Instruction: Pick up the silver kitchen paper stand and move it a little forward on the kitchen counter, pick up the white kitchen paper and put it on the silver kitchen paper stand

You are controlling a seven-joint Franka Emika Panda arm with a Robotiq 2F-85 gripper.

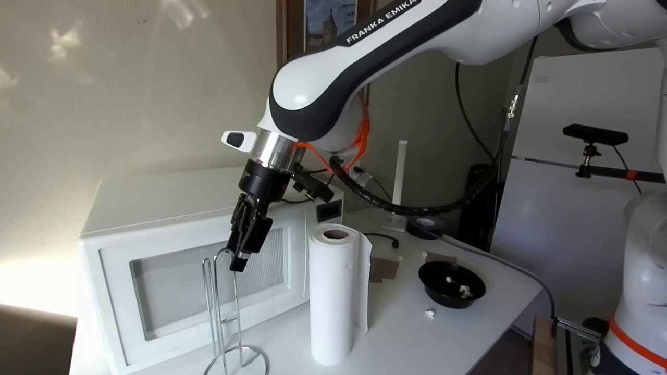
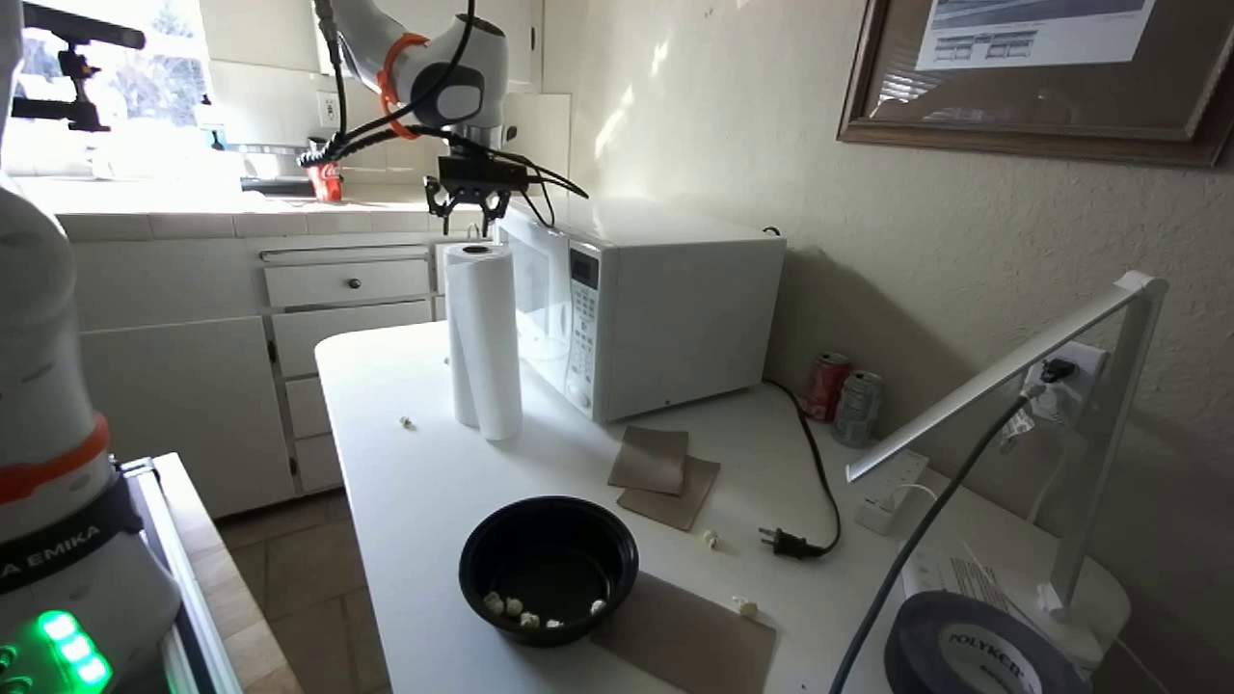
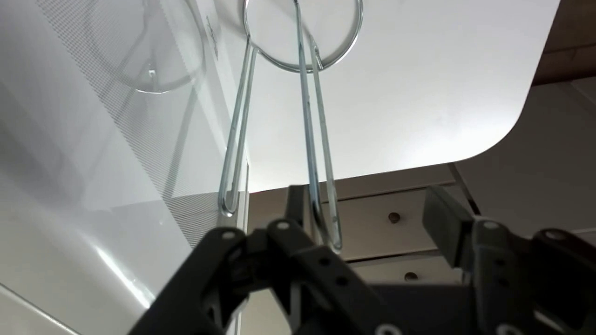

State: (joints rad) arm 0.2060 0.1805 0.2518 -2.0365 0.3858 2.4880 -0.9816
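Observation:
The silver kitchen paper stand (image 1: 219,312) stands upright on the kitchen counter (image 1: 401,333), in front of the microwave; its wire loops and round base also show in the wrist view (image 3: 307,107). My gripper (image 1: 237,258) is at the top of the stand, pointing down. In the wrist view the gripper (image 3: 368,209) is open. The top of one wire loop lies between its fingers, close to the left finger; I cannot tell if they touch. A second, shorter loop is outside the fingers. The white kitchen paper (image 1: 333,297) stands upright beside the stand; it also shows in an exterior view (image 2: 492,337).
A white microwave (image 2: 684,318) stands close behind the stand and roll. A black bowl (image 2: 549,569) with popcorn, brown sheets (image 2: 651,461), a plug cable (image 2: 819,482), a desk lamp (image 2: 1109,453) and a tape roll (image 2: 974,646) are farther along the counter. The counter's rounded edge (image 3: 507,125) is near the stand.

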